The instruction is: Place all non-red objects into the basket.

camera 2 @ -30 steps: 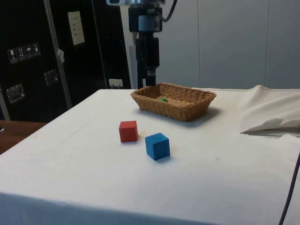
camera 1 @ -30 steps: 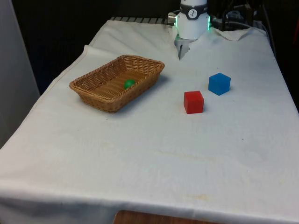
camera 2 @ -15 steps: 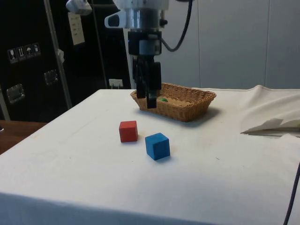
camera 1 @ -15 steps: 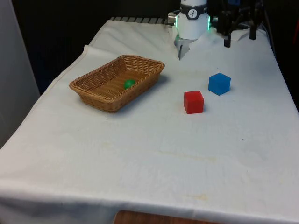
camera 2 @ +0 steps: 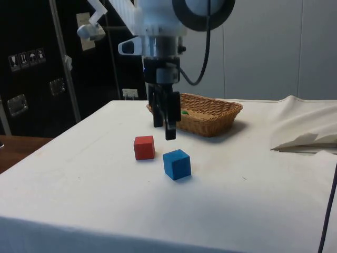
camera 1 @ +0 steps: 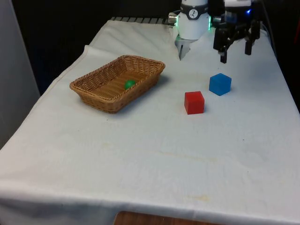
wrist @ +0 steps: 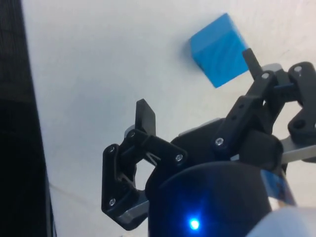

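Hovering my gripper (camera 1: pixel 236 54) with jaws spread wide above the blue cube (camera 1: pixel 220 84), I see a green ball (camera 1: pixel 129 84) in the wicker basket (camera 1: pixel 96 92).

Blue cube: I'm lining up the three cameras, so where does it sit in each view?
Front view: blue cube right of centre, just behind the red cube.
Side view: blue cube near centre, in front of the red cube.
Wrist view: blue cube beyond the open gripper.
Shared landmark: the gripper, hovering above the blue cube.
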{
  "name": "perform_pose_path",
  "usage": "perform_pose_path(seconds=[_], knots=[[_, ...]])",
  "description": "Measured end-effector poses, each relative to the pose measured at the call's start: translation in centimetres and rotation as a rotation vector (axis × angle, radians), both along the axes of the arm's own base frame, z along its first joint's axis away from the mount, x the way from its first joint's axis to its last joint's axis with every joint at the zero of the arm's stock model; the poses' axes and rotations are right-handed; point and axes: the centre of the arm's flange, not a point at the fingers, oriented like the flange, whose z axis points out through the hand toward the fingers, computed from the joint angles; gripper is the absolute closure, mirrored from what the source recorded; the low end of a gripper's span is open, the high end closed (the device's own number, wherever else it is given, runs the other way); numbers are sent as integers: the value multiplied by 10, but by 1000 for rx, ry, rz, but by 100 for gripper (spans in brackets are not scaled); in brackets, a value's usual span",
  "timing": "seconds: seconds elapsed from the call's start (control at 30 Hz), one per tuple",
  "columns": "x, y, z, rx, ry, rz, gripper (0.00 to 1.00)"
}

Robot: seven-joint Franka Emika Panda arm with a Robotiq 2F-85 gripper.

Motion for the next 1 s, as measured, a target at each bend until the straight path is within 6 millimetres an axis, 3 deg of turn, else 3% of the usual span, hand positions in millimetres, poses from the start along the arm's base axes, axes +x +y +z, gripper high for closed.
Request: perform_pose_path(seconds=[0.23, 1.0], knots=[[3, -16, -18, -11, 12, 19, 0], [-1, -17, -55, -22, 38, 50, 0]])
